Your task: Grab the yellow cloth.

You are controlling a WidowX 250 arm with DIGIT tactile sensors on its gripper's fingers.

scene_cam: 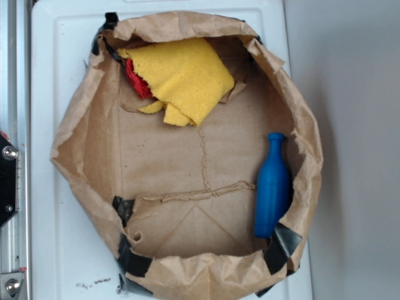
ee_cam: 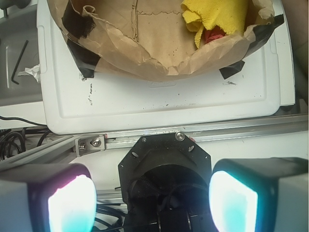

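The yellow cloth (scene_cam: pixel 184 78) lies crumpled in the far left corner of a brown paper bag (scene_cam: pixel 81 144), partly over a red thing (scene_cam: pixel 137 81). In the wrist view the yellow cloth (ee_cam: pixel 217 14) shows at the top right inside the bag (ee_cam: pixel 154 60), with the red thing (ee_cam: pixel 215 35) below it. My gripper (ee_cam: pixel 152 200) is open and empty, its two glowing fingertips (ee_cam: pixel 70 203) wide apart. It hangs over the robot's black base, outside the bag and well away from the cloth. The gripper does not show in the exterior view.
A blue plastic bottle (scene_cam: pixel 272 184) lies along the bag's right wall. The bag sits on a white tray (scene_cam: pixel 44 219), also in the wrist view (ee_cam: pixel 164 101). A metal rail (ee_cam: pixel 203 133) and cables (ee_cam: pixel 14 140) lie beside the tray. Black tape (scene_cam: pixel 131 259) holds the bag's corners.
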